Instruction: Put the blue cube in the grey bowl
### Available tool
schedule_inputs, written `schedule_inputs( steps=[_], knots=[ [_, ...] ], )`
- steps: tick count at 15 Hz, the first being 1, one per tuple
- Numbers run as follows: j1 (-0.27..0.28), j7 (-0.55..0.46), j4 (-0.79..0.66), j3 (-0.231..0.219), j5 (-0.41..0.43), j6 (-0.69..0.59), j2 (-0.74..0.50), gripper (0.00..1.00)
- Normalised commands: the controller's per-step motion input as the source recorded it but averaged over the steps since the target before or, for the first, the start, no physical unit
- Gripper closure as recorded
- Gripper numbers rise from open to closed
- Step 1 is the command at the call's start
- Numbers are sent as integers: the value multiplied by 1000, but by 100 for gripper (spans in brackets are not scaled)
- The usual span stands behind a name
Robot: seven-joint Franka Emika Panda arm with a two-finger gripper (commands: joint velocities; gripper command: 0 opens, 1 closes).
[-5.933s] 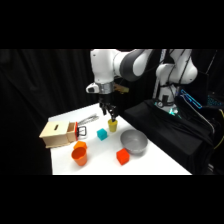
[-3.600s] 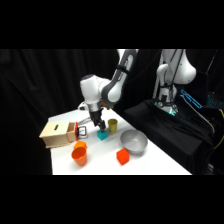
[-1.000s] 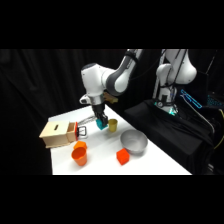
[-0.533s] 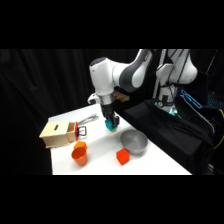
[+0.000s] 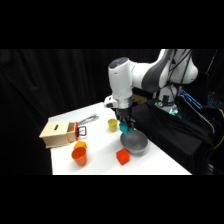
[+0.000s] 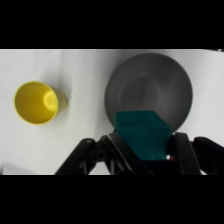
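The blue cube (image 6: 141, 133) is a small teal block held between the fingers of my gripper (image 6: 145, 150), which is shut on it. In the side view the gripper (image 5: 124, 130) hangs with the blue cube (image 5: 124, 129) just above the left rim of the grey bowl (image 5: 135, 143). The wrist view shows the grey bowl (image 6: 150, 85) right below the cube, round, shallow and with nothing inside it.
A small yellow cup (image 5: 113, 124) (image 6: 36, 102) stands beside the bowl. A red-orange cube (image 5: 123, 156) and an orange cup (image 5: 79, 154) sit near the front edge. A wooden box (image 5: 58, 134) lies at the left, with metal tongs (image 5: 89, 120) behind it.
My gripper took hold of the blue cube at the table's middle, lifted it, and carried it right to above the grey bowl.
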Motion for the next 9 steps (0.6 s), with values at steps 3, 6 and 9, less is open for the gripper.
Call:
schedule_inputs(
  steps=[3,6,9],
  knots=[
    [78,99,-293,69,127,156,-254,75],
    [57,21,-267,53,167,342,-135,75],
    [39,0,-204,39,123,411,-14,75]
  ],
)
